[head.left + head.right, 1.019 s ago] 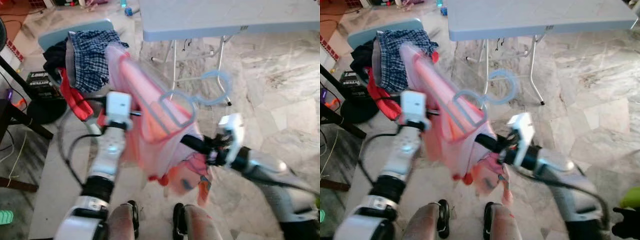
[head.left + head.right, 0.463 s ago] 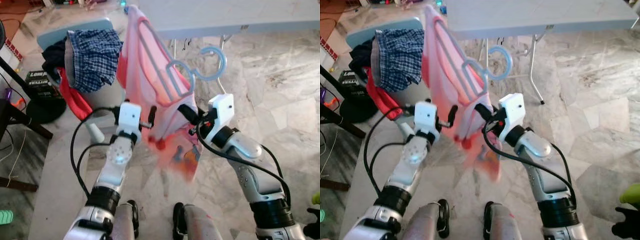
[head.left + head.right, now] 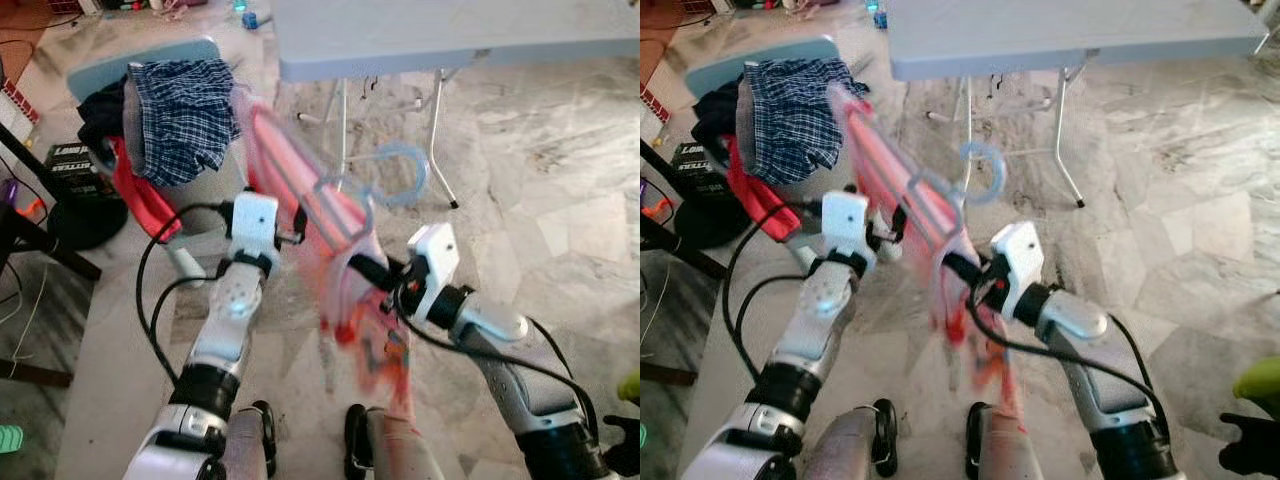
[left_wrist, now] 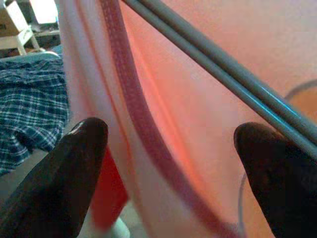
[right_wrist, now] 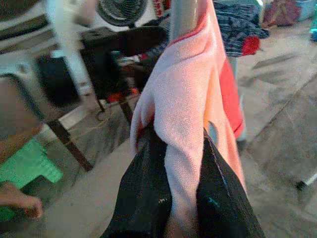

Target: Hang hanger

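Between both arms, pink garment [image 3: 345, 270] on blue hanger [image 3: 385, 180]; right gripper [image 5: 176, 198] jaws pinching garment; left gripper [image 4: 168, 148] jaws spread around it

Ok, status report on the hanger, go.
Right gripper shut on pink garment. Left gripper open around garment. Blue hanger inside garment, hook free. Folding table ahead.

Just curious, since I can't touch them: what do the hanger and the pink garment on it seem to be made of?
The hanger looks like smooth pale blue plastic: moulded hook, even colour, slight sheen. The pink garment looks like soft matte knit, probably cotton: it folds where the right gripper pinches it and shows a fine fuzzy weave.
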Controlling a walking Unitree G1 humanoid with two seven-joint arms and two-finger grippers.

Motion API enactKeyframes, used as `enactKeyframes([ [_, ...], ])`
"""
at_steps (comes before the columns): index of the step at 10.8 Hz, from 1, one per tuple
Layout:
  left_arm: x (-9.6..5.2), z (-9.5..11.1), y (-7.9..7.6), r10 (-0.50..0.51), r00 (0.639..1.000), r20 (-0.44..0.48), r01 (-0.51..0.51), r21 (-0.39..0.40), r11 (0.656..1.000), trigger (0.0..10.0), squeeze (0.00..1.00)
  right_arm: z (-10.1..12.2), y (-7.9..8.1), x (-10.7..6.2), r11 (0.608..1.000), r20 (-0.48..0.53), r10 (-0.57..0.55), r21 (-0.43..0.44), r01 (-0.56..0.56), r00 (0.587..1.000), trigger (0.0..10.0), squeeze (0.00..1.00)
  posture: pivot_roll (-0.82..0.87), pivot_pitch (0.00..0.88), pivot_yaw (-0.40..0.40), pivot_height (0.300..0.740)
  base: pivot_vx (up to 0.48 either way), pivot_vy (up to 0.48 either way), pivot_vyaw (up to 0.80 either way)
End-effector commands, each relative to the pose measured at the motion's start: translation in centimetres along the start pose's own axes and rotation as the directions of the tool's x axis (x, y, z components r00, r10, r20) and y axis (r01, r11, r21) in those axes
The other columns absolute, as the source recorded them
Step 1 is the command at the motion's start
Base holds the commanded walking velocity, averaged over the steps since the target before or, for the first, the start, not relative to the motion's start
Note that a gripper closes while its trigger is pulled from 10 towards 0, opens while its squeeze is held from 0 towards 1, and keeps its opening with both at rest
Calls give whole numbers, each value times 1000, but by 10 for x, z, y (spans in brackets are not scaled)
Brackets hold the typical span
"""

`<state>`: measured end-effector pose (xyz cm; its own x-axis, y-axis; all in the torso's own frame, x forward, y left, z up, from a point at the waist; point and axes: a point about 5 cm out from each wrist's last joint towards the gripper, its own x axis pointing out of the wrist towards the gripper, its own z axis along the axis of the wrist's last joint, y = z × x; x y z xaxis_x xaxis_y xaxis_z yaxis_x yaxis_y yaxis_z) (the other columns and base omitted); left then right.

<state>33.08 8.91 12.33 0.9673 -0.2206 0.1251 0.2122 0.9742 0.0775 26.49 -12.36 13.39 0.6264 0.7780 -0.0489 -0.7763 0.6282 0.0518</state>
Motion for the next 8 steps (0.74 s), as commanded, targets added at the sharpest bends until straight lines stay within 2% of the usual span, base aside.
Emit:
enactKeyframes([
  [1,0,-2,3,9,1000,-15,-9,5,1000,10000,0,7,11,0,997,22,72,2,-72,997,10000,0,-90,215,-24,740,0,0,0],
  [2,0,-6,11,37,999,-31,-36,29,999,10000,0,13,22,-9,979,-4,203,23,-203,979,10000,0,-96,218,-27,740,0,0,0],
  [3,0,-6,15,52,998,-35,-51,33,998,10000,0,12,24,-19,967,-50,255,23,-254,966,10000,0,-96,220,-31,740,0,0,0],
  [5,-1,-10,24,81,995,-50,-79,47,996,10000,0,11,14,-43,958,-125,285,47,-281,950,10000,0,-101,224,-35,740,0,0,0],
  [6,-4,-9,23,61,998,-26,-60,24,998,4275,0,14,10,-51,956,-159,294,59,-288,943,10000,0,-107,228,-37,740,0,0,0],
  [7,-5,-8,21,42,999,-12,-42,4,999,0,0,11,11,-56,947,-196,320,73,-312,927,10000,0,-105,229,-37,740,0,0,0],
  [8,-7,-4,21,24,999,26,-24,4,1000,0,0,8,9,-58,949,-210,314,77,-304,926,10000,0,-104,230,-38,740,0,0,0],
])
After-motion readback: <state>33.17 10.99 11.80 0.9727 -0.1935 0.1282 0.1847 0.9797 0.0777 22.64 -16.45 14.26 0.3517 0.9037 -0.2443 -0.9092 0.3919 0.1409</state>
